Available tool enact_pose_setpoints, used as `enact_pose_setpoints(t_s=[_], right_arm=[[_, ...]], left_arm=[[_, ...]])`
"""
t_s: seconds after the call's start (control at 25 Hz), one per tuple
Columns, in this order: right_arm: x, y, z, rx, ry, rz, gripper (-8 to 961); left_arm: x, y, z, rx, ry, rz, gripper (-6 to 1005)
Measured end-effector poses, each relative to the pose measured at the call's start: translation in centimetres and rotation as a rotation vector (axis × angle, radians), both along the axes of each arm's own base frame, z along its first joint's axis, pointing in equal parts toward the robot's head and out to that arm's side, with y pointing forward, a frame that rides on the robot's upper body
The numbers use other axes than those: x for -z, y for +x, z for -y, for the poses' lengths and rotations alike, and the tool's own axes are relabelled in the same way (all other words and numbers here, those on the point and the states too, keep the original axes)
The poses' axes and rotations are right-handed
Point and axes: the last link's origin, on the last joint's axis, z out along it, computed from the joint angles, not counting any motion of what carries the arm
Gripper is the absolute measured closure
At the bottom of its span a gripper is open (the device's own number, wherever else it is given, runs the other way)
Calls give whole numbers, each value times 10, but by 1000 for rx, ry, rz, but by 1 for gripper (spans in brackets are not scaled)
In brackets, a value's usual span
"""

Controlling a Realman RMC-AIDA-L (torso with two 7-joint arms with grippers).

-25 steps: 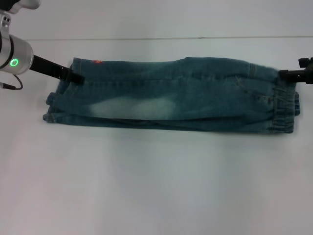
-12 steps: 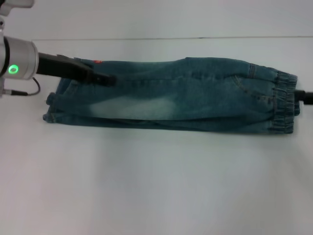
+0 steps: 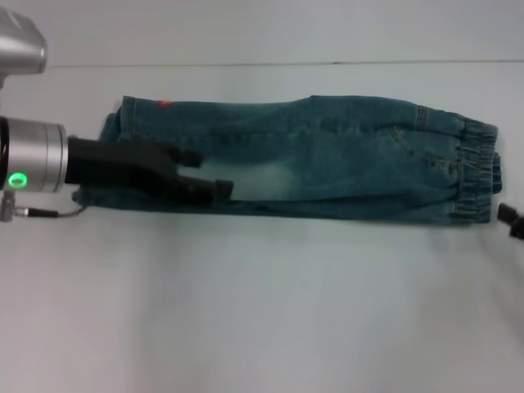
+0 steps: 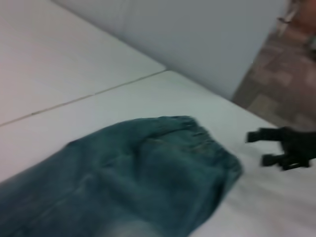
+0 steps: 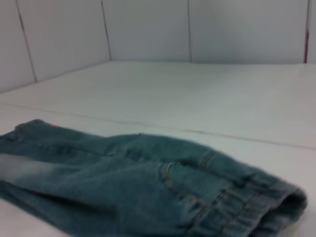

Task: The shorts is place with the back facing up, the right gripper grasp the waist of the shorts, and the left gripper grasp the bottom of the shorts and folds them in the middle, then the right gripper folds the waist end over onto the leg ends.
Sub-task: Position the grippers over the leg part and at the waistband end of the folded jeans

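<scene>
Shorts (image 3: 327,155) lying flat on white surface (image 3: 262,303), already folded lengthwise into one long narrow strip; first fold judged done. Leg ends (image 3: 115,135) at robot's left, gathered elastic waist (image 3: 475,168) at robot's right; small red mark near far left corner, cartoon player not readable.

Left gripper (image 3: 209,172) raised well above left half of strip, reaching in from left edge; fingers apart, one tip near the mid seam, other near the strip's near edge; nothing pinched between them as far as head view shows; no contact with denim. Silver wrist with green light (image 3: 16,179) at far left.

Right gripper (image 4: 276,148) only a sliver at right edge of head view, just beside waist, off the cloth; in left wrist view seen farther off with fingers spread, holding nothing, moving near surface just past waist end.

Right wrist view: waist band (image 5: 266,202) and back pocket stitching close to camera, own fingers not shown.

Progress: roughly halfway by judgement; lengthwise fold in place, second fold not yet started; waist not yet grasped. Remaining: right gripper to close on waist, lift, carry it across toward leg ends, lay it down; left gripper probably needs to clear out or hold leg end flat. Risk: layered strip sliding or springing open if waist grabbed through only one layer.
</scene>
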Motion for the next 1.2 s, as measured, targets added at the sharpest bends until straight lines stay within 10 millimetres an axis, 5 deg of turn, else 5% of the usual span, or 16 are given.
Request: enact_pose_setpoints(t_s=[0.52, 1.2], right_arm=[[34, -1, 1, -18, -65, 0, 34], [41, -11, -22, -48, -109, 63, 35]], left_arm=[[5, 8, 20, 67, -126, 49, 79], [9, 5, 27, 64, -150, 56, 78]])
